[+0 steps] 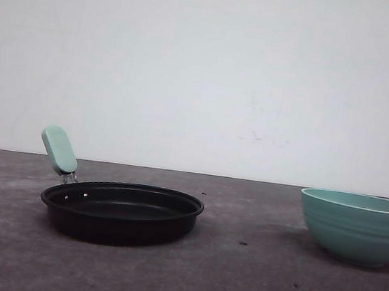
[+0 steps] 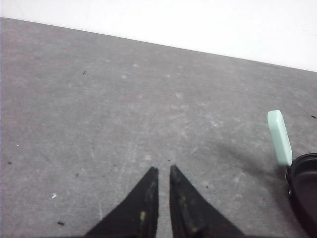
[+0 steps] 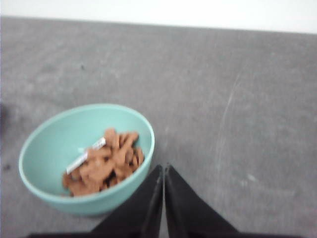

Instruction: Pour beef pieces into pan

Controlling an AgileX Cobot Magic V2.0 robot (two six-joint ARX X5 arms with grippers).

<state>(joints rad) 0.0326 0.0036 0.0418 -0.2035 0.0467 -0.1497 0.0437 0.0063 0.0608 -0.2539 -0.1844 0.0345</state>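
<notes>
So the pan [image 1: 121,211] sat on the table [image 1: 234,280] at about 8 o'clock from the middle of the front view, its handle [image 1: 59,150] sticking up toward 10 o'clock, and the inside looked empty. The bowl [image 1: 357,226] was way over at 3 o'clock, well apart from the pan. The beef pieces [image 3: 104,166] were heaped in the bowl, with a small silvery thing I couldn't identify lying on top. Nothing poured yet, I'd say. The right gripper [image 3: 164,171] hovered just beside the bowl's rim, jaws pressed together and holding nothing, probably parked there because that arm's closest for grabbing it. The left gripper [image 2: 163,172] was nearly closed too, empty, over bare table near the handle, maybe to steady the pan.
</notes>
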